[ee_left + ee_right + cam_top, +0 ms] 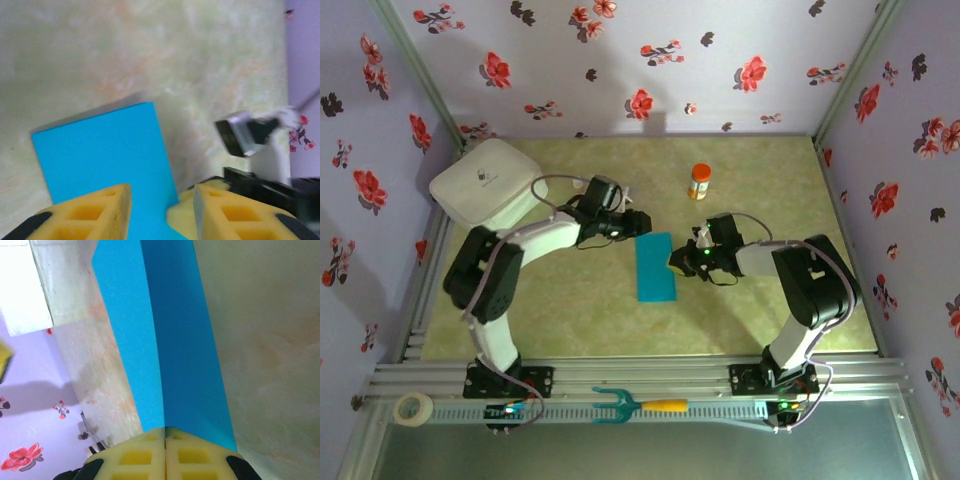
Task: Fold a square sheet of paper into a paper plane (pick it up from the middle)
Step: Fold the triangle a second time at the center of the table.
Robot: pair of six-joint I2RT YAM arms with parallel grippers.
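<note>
- The square sheet of paper (654,267) lies mid-table as a long folded strip, right between the two arms.
- Right gripper (165,432): yellow fingers pressed tight together, pinching the paper's right edge, and you can see a crease running away from them.
- Left gripper (162,192): at the strip's far end, fingers a little apart, gripping nothing.
- White box (485,180) sits in the far left corner.
</note>
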